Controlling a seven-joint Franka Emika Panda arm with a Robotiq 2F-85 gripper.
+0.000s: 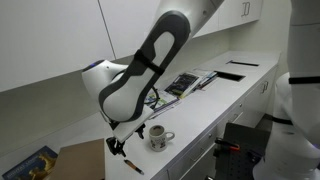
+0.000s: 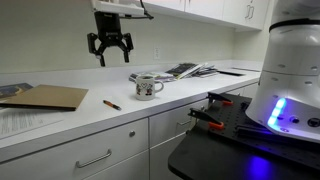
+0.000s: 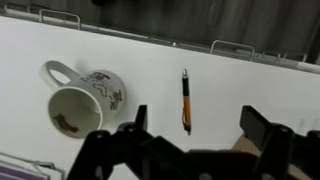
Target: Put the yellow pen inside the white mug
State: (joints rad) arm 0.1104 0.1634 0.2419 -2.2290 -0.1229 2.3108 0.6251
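Note:
The yellow pen (image 3: 185, 101) lies flat on the white counter, a thin orange stick with dark ends; it also shows in both exterior views (image 1: 133, 166) (image 2: 111, 104). The white mug (image 3: 85, 100) stands upright beside it, with a red and dark print, its handle pointing away from the pen; it shows in both exterior views (image 1: 159, 138) (image 2: 146, 87). My gripper (image 3: 200, 122) hangs open and empty well above the counter, over the pen, seen in both exterior views (image 2: 110, 46) (image 1: 115, 146).
A flat brown cardboard piece (image 2: 45, 97) lies on the counter beyond the pen. Magazines and papers (image 2: 185, 70) lie past the mug. Two narrow dark slots are at the counter's far end. Upper cabinets hang above.

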